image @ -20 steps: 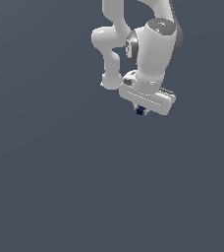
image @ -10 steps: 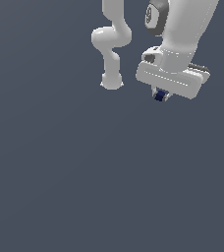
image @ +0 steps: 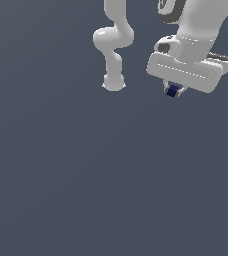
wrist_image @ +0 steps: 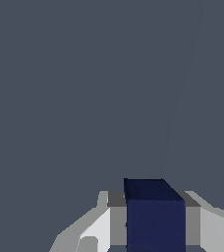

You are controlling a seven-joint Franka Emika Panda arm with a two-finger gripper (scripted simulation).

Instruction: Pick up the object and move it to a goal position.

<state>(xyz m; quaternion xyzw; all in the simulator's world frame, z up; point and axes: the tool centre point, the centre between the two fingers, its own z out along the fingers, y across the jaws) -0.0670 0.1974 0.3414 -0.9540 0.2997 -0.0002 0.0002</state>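
One navy-blue cube (wrist_image: 155, 216) fills the nearest part of the wrist view, pinched between two grey finger pads (wrist_image: 117, 219), one pressed against each of its side faces. The white gripper (image: 173, 91) is clamped on the cube, and nothing else is in its grasp. The cube has no long axis, its visible edges looking alike in length; in the wrist view its front face sits square to the camera and its upper face runs away from it, so it lies straight between the pads rather than twisted.

In the exterior view the count is the same: one cube (image: 173, 91), a small dark blue spot peeking out under the broad white hand, one gripper, one white arm (image: 198, 30). The cube hangs in the air, well above the plain grey floor (image: 86, 190), toward the exterior view's upper right.

Compared with half a second ago, the hand and the cube have shifted a little toward the exterior view's right and appear larger; a second ago they were farther toward the exterior view's left and looked smaller. The cube has stayed between the fingers throughout.

Farthest back, the arm's white base (image: 113, 82) stands on the floor, well apart from the hand, toward the exterior view's left of it, with its lower links curving up from it.
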